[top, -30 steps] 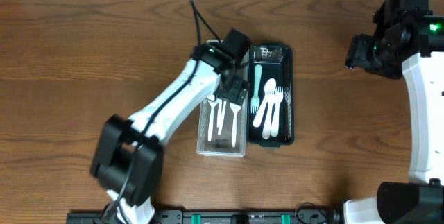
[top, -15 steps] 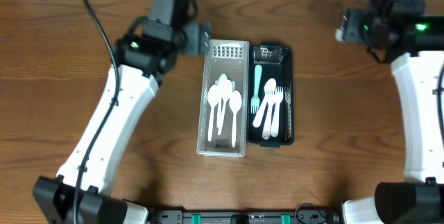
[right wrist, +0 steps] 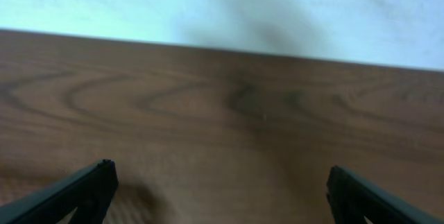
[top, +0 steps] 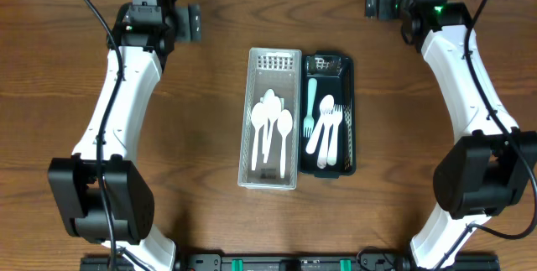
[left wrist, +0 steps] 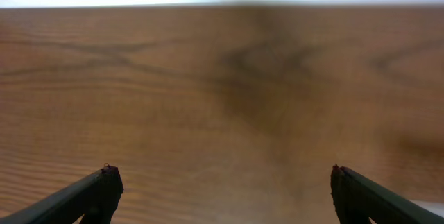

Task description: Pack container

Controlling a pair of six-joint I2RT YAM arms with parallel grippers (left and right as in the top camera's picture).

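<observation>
A wooden worktop (top: 50, 95) seen from above, with two trays side by side and touching at the centre of the frame. The clear tray (top: 268, 57) is on the left and holds four white spoons (top: 268, 124), lying lengthwise with their bowls toward the top of the frame. The black tray (top: 350, 112) is on the right. It holds a teal fork (top: 310, 103) along its left side, and beside the fork a small cluster of white cutlery (top: 329, 132).

Both robot arms are drawn well back from the trays. The left pincer (top: 186, 23) is in the upper left of the frame, over bare wood near the far edge. The right pincer (top: 375, 2) is in the upper right, also near the far edge.

In the left wrist view, its dark fingertips (left wrist: 97, 189) sit at the bottom corners of the frame, spread wide, with only wood grain between them. The right wrist view shows the same: fingertips (right wrist: 90, 186) far apart at the lower corners, nothing gripped, with the worktop's edge and a pale wall beyond it.
</observation>
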